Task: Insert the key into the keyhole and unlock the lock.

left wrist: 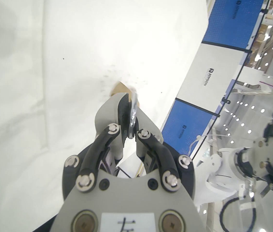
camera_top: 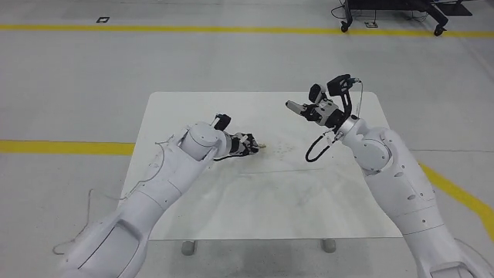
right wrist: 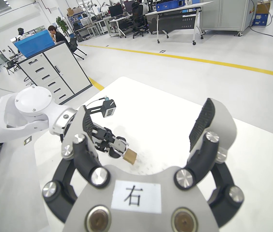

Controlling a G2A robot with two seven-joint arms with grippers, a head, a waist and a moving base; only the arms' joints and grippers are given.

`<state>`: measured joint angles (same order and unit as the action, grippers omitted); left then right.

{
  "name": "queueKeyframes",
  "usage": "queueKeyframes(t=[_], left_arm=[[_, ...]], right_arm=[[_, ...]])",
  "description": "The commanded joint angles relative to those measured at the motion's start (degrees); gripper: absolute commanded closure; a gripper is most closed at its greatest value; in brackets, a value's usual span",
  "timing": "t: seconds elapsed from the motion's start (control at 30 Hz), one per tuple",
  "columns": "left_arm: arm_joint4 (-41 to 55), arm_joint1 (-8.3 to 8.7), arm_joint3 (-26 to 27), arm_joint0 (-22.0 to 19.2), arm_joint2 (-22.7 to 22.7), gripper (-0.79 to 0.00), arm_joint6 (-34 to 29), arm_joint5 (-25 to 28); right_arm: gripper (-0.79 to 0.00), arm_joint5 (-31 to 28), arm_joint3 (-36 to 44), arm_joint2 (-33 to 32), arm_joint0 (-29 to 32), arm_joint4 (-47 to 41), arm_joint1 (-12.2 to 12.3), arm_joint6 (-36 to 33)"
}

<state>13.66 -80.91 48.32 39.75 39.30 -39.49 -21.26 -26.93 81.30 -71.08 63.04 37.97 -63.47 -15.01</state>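
Lock [right wrist: 130, 156]: small padlock with a brass-coloured block body and a bright metal part at its upper end. Location: near the middle of the white table [camera_top: 231, 201], body low at the tabletop beside a patch of dark scuff marks [left wrist: 107, 73]. Holder: left gripper [right wrist: 120, 146], drawn in narrow, its ribbed pads [left wrist: 124, 106] pinching the bright metal part while the brass body projects beyond the fingertips. That pinched part reads as the shackle, though in the left wrist view it is too blurred to rule out the key. Second effector: right gripper [right wrist: 148, 112], spread wide and empty, raised above the table's far right area, well apart from the lock and facing it. Handling, by judgement: solid metal, dense for its size, rigid throughout, not fragile. Its smooth faces are likely to be slippery against the pads. A hold on the narrow upper part alone probably lets the body pivot or swing under a sideways push, so insertion force would turn it. Preferred hold: across the two broad flat faces of the body, keyhole end left free and turned toward the other arm. Key, by judgement: thin, stiff and light, best taken flat by its head with the blade fully exposed, since any slight tilt may jam it at the keyhole.
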Motion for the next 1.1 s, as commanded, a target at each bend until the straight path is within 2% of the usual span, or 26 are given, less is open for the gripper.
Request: queueKeyframes(t=[0.0,0.07,0.1,0.13,0.17,0.2,0.4,0.57,0.73,0.9,0.97,1.03,1.07], left_arm=[[0.33,-0.93,-1.85,-0.53,-1.18,-0.209,-0.21,0.27],[1.10,-1.73,-3.43,-0.94,-1.68,-0.354,0.03,0.70],[1.45,-2.05,-4.16,-1.16,-1.76,-0.391,0.12,0.93],[1.63,-2.28,-4.89,-1.44,-1.75,-0.600,0.24,1.22],[1.89,-2.44,-5.56,-1.71,-1.60,-0.763,0.26,1.42],[2.23,-2.52,-6.11,-2.04,-1.26,-0.785,0.20,1.62],[2.96,-1.57,-7.19,-3.37,2.42,-0.785,0.43,2.94],[6.08,0.22,-2.93,-2.79,8.76,-0.785,2.13,8.46],[2.64,3.76,8.43,-0.42,17.80,-0.785,4.54,16.73],[-4.56,7.41,25.31,5.55,27.33,-0.785,4.75,16.46],[-4.46,7.33,24.57,5.27,27.11,-0.785,4.84,16.64],[-4.69,7.47,27.91,5.70,27.85,-0.785,4.74,16.42],[-4.62,7.43,27.51,5.63,27.52,-0.785,4.74,16.42]], right_arm=[[-0.785,0.00,0.00,0.00,0.00,0.00,0.00,0.00],[-0.785,0.00,0.00,0.00,0.00,0.00,0.00,0.00],[-0.785,0.00,0.00,0.00,0.00,0.00,0.00,0.00],[-0.785,0.00,0.00,0.00,0.00,0.00,0.00,0.00],[-0.785,0.00,0.00,0.00,0.00,0.00,0.00,0.00],[-0.785,0.00,0.00,0.00,0.00,0.00,0.00,0.00],[-0.785,0.00,0.00,0.00,0.00,0.00,0.00,0.00],[-0.785,0.00,0.00,0.00,0.00,0.00,0.00,0.00],[-0.785,0.00,0.00,0.00,0.00,0.00,0.00,0.00],[-0.785,0.00,0.00,0.00,0.00,0.00,0.00,0.00],[-0.784,0.00,0.00,0.00,0.00,0.00,0.00,0.00],[-0.784,0.00,0.00,0.00,0.00,0.00,0.00,0.00],[-0.784,0.00,0.00,0.00,0.00,0.00,0.00,0.00]])
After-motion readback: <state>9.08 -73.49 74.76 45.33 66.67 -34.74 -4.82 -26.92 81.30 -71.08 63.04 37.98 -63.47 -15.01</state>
